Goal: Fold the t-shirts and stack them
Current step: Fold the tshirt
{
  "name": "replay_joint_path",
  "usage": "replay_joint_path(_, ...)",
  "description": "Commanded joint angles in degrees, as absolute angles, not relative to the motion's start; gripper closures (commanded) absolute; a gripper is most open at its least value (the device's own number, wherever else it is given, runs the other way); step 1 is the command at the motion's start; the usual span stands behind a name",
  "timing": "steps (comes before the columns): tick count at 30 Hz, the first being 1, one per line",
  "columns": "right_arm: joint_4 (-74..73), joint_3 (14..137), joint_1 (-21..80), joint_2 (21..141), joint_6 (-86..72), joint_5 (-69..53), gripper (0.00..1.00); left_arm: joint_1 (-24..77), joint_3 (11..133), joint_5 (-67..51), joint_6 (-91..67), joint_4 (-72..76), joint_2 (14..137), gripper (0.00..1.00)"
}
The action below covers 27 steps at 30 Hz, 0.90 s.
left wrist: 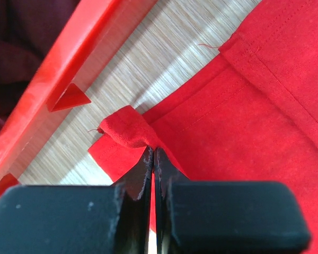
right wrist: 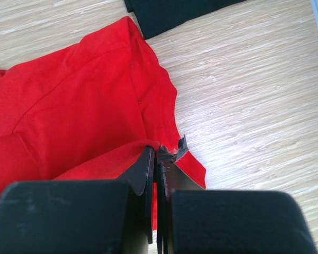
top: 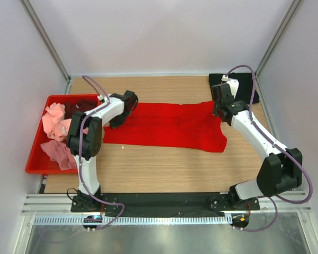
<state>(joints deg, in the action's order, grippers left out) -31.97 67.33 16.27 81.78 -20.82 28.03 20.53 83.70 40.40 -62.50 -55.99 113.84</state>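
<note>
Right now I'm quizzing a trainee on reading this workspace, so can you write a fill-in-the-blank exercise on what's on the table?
1. The left hand and the right hand each pinch an edge of the spread-out t-shirt, whose colour is ____.
2. The crate holding the pink shirts sits on the robot's ____ side.
3. The black t-shirt lies at the far ____ corner of the table.

Missing words: red; left; right.
</note>
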Motion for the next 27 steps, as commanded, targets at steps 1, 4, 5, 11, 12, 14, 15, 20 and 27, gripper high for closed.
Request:
replay_joint_path(1,-31.2,68.9,15.6,81.7,-21.9,29.8,0.99,20.0,86.0,42.2,-62.5,-56.0,114.9,1.0)
replay_joint_path(4,-30.8,68.6,15.1,82.3,-22.1,29.4,0.99,20.0,85.3,41.7,-62.6,-54.4,114.4,1.0)
replay_joint_path(5,-30.8,68.5,15.1,82.4,-22.5,29.4,0.99,20.0,85.0,41.7,-62.5,-53.5,114.3,1.0)
replay_joint_path(11,-30.6,68.3,14.9,83.1,-24.0,28.7,0.99,20.0,86.5,43.4,-62.0,-54.0,115.4,1.0)
replay_joint_path(12,-30.7,68.4,14.9,83.1,-24.3,28.6,0.99,20.0,86.7,43.7,-62.0,-54.2,115.7,1.0)
replay_joint_path(14,-30.1,68.4,14.9,83.1,-24.7,28.6,0.99,20.0,87.0,44.0,-62.0,-54.1,116.1,1.0)
replay_joint_path(15,-30.1,68.4,14.9,83.1,-25.1,29.1,0.99,20.0,87.1,44.2,-61.8,-54.1,116.3,1.0)
replay_joint_path(20,-30.9,69.2,13.9,85.8,-26.9,30.2,0.96,20.0,89.0,45.5,-61.7,-55.7,117.5,0.96)
replay_joint_path(27,-33.7,73.1,12.1,92.2,-32.7,31.5,0.87,20.0,94.3,46.4,-59.6,-57.8,116.9,0.52)
